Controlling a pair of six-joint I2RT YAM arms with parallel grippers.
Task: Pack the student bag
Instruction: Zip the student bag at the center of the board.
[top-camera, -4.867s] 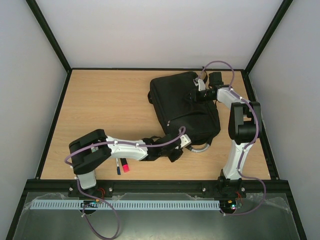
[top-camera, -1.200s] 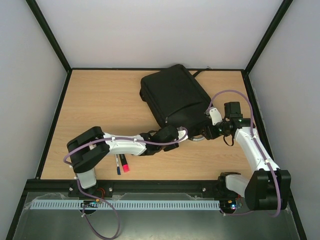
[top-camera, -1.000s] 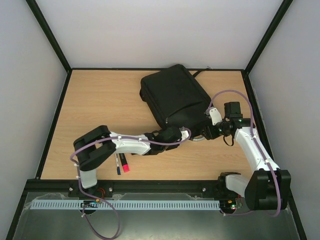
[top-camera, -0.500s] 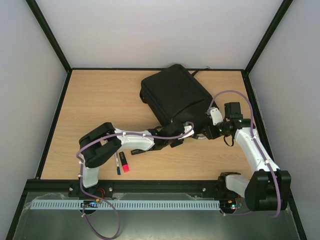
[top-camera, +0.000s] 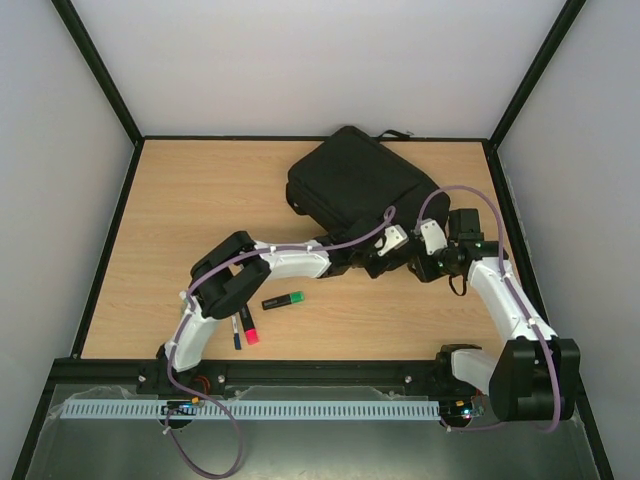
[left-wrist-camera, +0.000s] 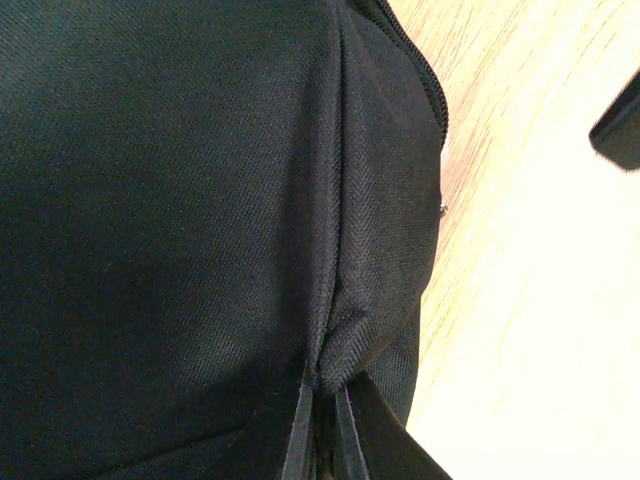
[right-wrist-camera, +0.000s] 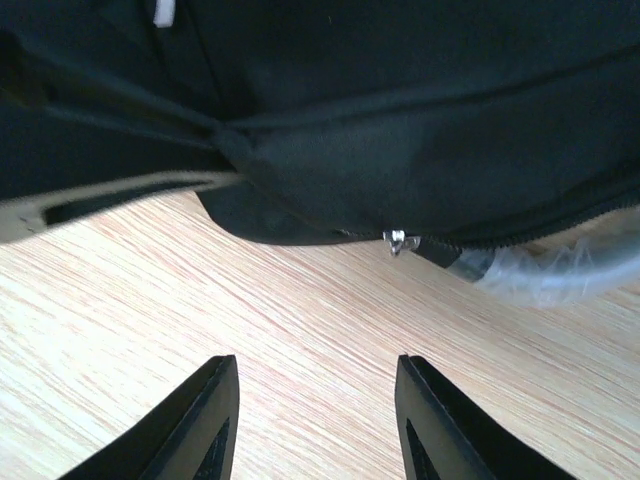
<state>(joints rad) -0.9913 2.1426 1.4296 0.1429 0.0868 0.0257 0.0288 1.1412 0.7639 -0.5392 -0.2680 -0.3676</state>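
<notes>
Holding bag (top-camera: 355, 190) seam in closed left gripper (left-wrist-camera: 322, 432); with right gripper (right-wrist-camera: 315, 375) parted, empty, just below zip pull (right-wrist-camera: 398, 240) mid-frame.

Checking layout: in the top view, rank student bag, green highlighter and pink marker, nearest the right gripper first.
1. student bag, directly before the right gripper
2. green highlighter, off to the left
3. pink marker, farther left, near edge

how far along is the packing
Done: nothing visibly packed; the green highlighter, pink highlighter and pen lie on the table. In hand: left gripper shut on a fold of the student bag, right gripper open near a zip pull. To do: open it, load everything.
</notes>
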